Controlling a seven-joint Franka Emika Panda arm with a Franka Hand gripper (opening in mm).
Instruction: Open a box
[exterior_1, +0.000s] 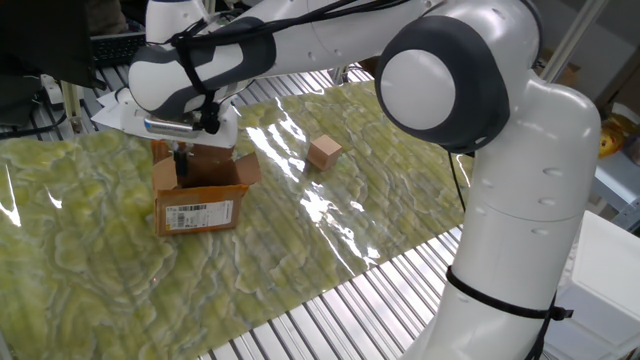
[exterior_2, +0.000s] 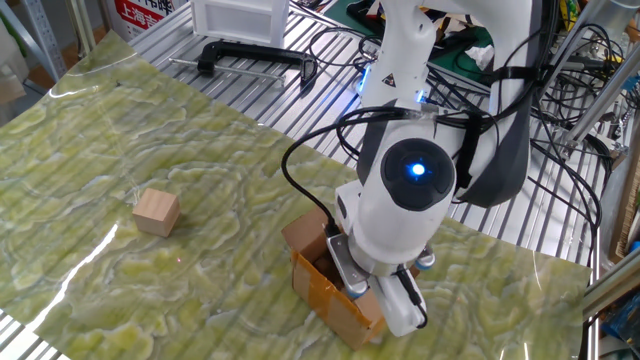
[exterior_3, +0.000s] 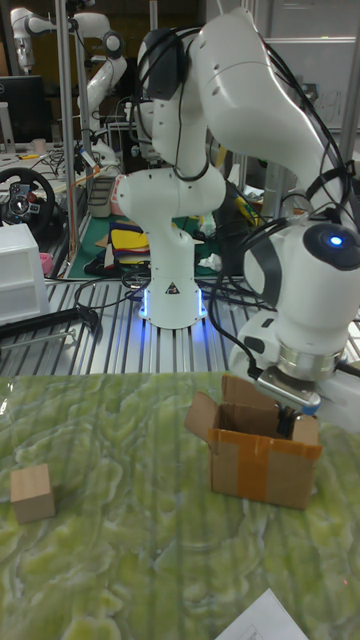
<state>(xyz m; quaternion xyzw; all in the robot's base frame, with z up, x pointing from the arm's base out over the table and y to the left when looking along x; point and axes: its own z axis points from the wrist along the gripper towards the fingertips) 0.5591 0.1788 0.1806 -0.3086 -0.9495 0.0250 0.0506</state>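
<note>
Cardboard box (exterior_1: 197, 192) sits on the tabletop's (exterior_1: 300, 250) left side, flaps mostly up. Tool (exterior_1: 181, 160) dips inside the opening; it's clenched. Next I'd push the last flap outward.

The gripper (exterior_3: 286, 418) fingertips are visible in the box's opening.

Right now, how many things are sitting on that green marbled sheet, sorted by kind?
Brown cardboard boxes with open top flaps and a white barcode label: 1
Small plain tan cubes: 1
Total: 2
</note>
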